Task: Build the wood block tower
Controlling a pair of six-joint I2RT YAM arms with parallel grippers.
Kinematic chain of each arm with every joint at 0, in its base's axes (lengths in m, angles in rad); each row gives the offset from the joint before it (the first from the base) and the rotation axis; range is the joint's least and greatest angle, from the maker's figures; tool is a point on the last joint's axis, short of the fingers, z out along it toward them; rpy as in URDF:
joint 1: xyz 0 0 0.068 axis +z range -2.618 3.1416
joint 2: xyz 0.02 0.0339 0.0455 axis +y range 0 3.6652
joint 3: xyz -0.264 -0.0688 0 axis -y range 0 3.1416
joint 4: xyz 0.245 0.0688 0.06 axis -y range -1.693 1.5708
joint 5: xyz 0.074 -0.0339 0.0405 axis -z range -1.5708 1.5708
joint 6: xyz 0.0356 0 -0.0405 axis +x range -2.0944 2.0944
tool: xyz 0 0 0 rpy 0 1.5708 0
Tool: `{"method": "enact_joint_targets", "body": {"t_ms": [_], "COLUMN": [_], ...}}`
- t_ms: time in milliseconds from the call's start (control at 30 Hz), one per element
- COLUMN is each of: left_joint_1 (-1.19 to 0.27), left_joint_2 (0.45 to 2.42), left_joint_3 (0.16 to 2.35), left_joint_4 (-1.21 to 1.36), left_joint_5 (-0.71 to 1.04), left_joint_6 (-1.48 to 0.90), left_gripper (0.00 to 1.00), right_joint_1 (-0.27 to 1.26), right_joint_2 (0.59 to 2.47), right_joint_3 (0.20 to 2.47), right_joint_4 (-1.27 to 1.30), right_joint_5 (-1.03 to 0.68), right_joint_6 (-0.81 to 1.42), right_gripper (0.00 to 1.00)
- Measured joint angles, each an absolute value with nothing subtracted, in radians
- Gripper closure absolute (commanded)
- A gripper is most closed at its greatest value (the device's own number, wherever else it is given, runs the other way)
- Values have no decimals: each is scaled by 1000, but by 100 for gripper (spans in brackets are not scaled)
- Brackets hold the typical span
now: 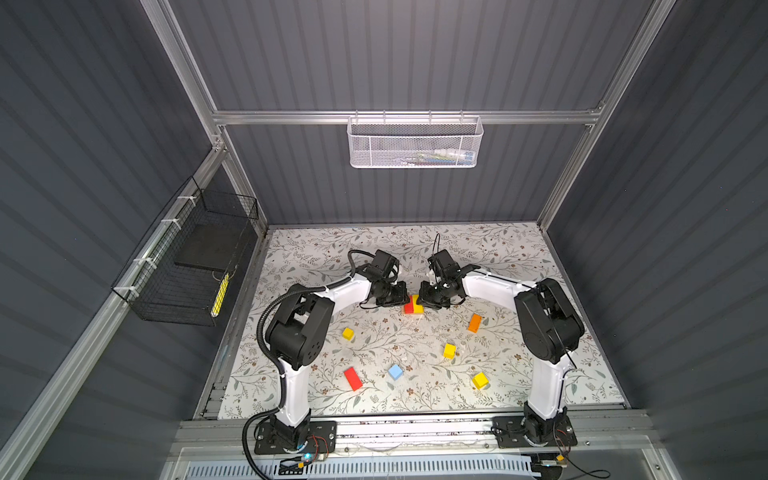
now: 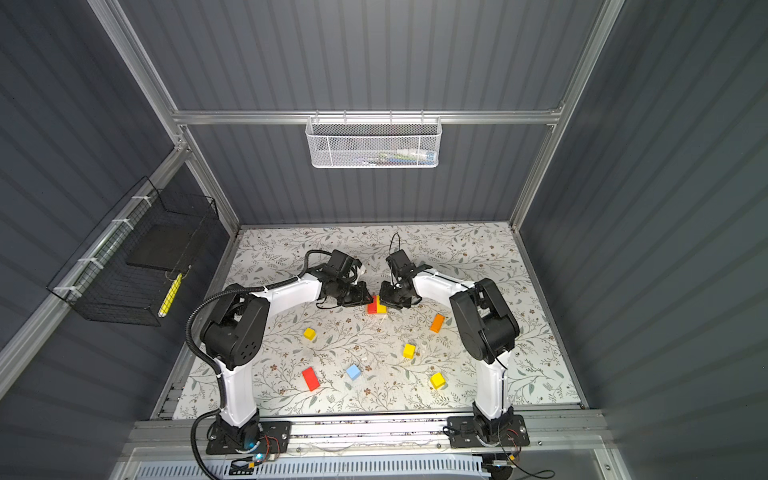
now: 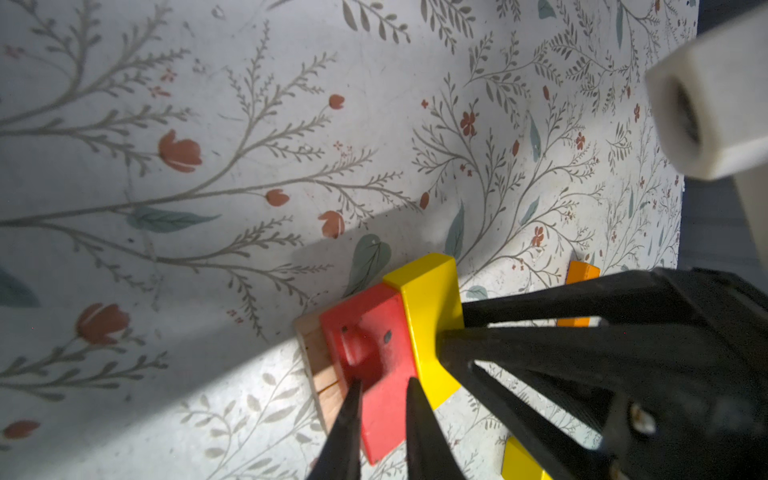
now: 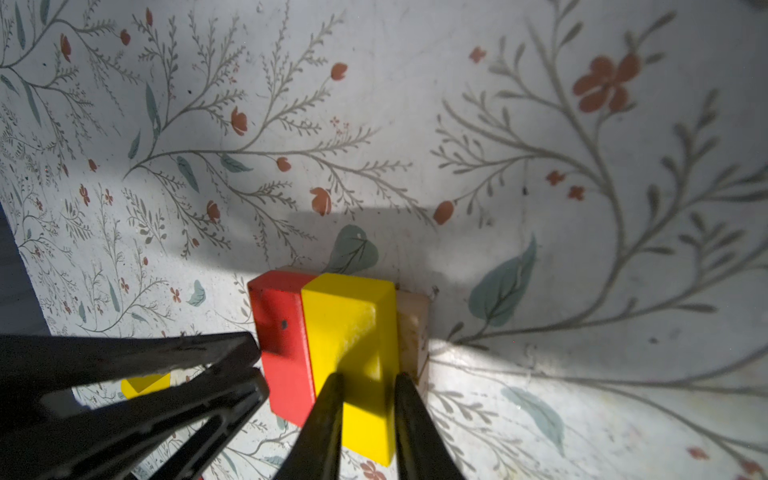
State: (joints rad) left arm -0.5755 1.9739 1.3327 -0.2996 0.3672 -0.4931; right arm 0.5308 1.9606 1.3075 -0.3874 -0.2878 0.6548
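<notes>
At mid-table a red brick point(image 1: 408, 306) and a yellow brick point(image 1: 418, 309) lie side by side on bare tan bricks point(image 3: 318, 370), the low start of the tower. My left gripper point(image 3: 383, 382) is shut, its tips over the red brick and against that brick's outer side point(image 4: 257, 363). My right gripper point(image 4: 368, 376) is shut too, its tips over the yellow brick and pressing its outer side point(image 3: 451, 330). Loose wood blocks lie nearer the front: an orange brick point(image 1: 474, 323), three yellow cubes point(image 1: 348, 333) point(image 1: 449, 350) point(image 1: 479, 380), a blue cube point(image 1: 395, 372) and a second red brick point(image 1: 353, 378).
A white mesh basket point(image 1: 414, 143) hangs on the rear wall and a black wire basket point(image 1: 191, 270) on the left wall. Both arm bases stand at the table's front edge, with the floral mat point(image 1: 415, 249) stretching behind the stack.
</notes>
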Motion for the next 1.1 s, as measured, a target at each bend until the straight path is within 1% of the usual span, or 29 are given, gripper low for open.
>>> {"method": "enact_joint_targets", "body": {"t_ms": [333,633,867,1100], "left_joint_1": [-575,-575,-575,-575], "left_joint_2": [1975,1975,1990,2008], "left_joint_3": [1342,1342,1356,1360], "left_joint_4": [-302,-314,-317,-321], "left_joint_5": [363,344,340,340], "left_joint_6": [-493,-493,-493,-493], "left_gripper": [80,79,79,80], "right_joint_1": [531,532,536,538], "right_joint_2": [1961,1959,1957,1957], "right_joint_3": [1308,1308,1308,1308], "right_joint_4": [-388,-393,-395,-398], "right_joint_5": [-287,-282,-281,-281], "right_joint_6": [655,665,671,673], "right_gripper": [76,72,74,73]}}
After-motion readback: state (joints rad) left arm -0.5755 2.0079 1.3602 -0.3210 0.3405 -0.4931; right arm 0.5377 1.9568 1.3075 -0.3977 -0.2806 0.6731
